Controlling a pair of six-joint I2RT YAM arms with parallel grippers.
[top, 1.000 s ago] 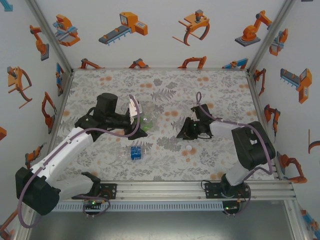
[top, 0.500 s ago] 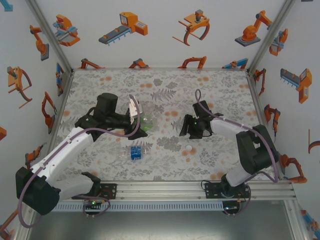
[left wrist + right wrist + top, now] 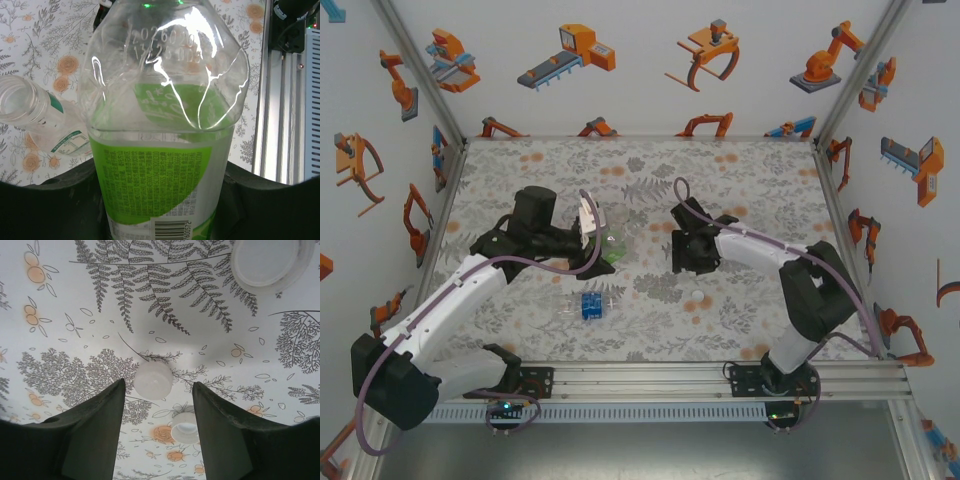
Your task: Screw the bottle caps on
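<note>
My left gripper [image 3: 162,200] is shut on a clear bottle with a green label [image 3: 160,165], which lies between the jaws with its crumpled shoulder pointing away; from above the pair sits left of centre [image 3: 610,247]. Beside it lies an open clear bottle with a white-and-green label [image 3: 35,115]. A blue-labelled bottle [image 3: 586,305] lies nearer the front edge. My right gripper [image 3: 158,382] stands open above the table. A whitish cap [image 3: 153,380] lies just beyond its fingertips, and a second cap [image 3: 185,427], hollow side up, lies below between the fingers. Neither cap is gripped.
A larger whitish round lid-like thing [image 3: 270,262] lies ahead of the right gripper at the top right. A small white cap [image 3: 696,295] rests on the patterned table [image 3: 750,180]. Aluminium rails [image 3: 720,378] run along the front edge.
My right gripper has turned and risen a little, almost on the spot, and its jaws have opened. The left arm and its green-label bottle have not moved.
</note>
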